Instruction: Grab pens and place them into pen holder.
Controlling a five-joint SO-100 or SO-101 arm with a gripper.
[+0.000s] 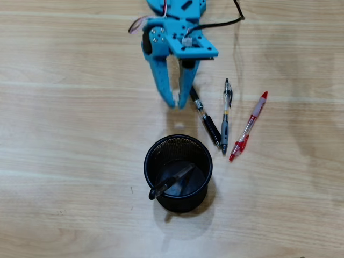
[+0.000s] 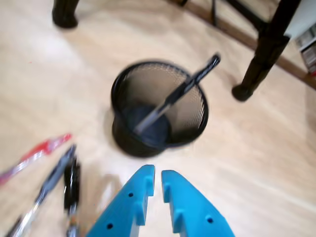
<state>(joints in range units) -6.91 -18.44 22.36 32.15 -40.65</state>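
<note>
In the lower middle of the overhead view stands the pen holder [image 1: 178, 173], a round black mesh cup, upright on the wooden table [image 1: 64, 134]. One dark pen [image 1: 171, 183] is already inside it, leaning with its end poking over the rim at the lower left; in the wrist view the same pen [image 2: 175, 95] slants up to the upper right, out over the rim of the cup [image 2: 159, 109].

Three more pens lie on the table just right of and above the cup in the overhead view. A black pen [image 1: 205, 116] slants from the gripper's right fingertip down toward the cup's upper right rim. Beside it lies a grey pen [image 1: 226, 117], nearly vertical. Farthest right is the red pen [image 1: 249, 127], tilted, its tip near the grey one's lower end. In the wrist view they appear blurred at the lower left.

The blue gripper [image 1: 176, 102] reaches down from the top centre of the overhead view, above the cup. Its jaws are close together with only a narrow gap between the tips, holding nothing; the wrist view shows the gripper [image 2: 157, 173] the same way.
</note>
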